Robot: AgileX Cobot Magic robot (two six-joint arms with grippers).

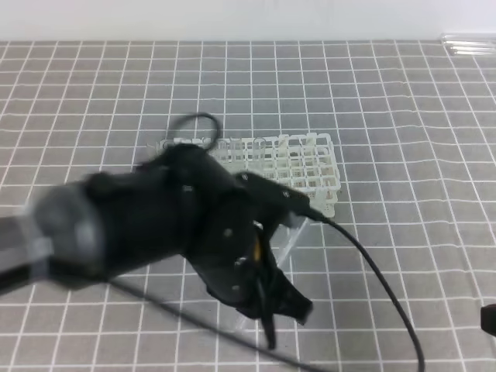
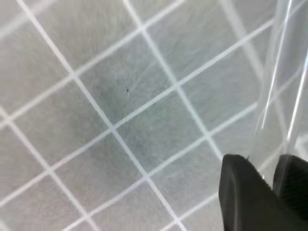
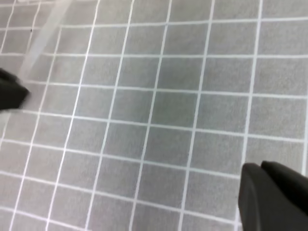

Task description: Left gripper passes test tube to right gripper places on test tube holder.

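My left gripper (image 1: 291, 306) hangs low over the mat in front of the white test tube holder (image 1: 298, 167), at the end of the bulky black arm that fills the middle of the high view. It is shut on the test tube (image 2: 281, 62), a clear tube rising from between the two black fingers (image 2: 240, 192). In the high view the test tube (image 1: 289, 240) shows faintly between claw and rack. My right gripper (image 1: 490, 318) is a black sliver at the right edge, far from the tube. In its wrist view the right gripper (image 3: 262, 166) shows both fingers together, holding nothing.
Spare clear tubes (image 1: 469, 43) lie at the mat's far right corner. The left arm's black cable (image 1: 372, 271) loops across the mat to the right of the claw. A dark tip (image 3: 9, 94) with a faint clear tube (image 3: 43, 43) above it shows at the right wrist view's left edge.
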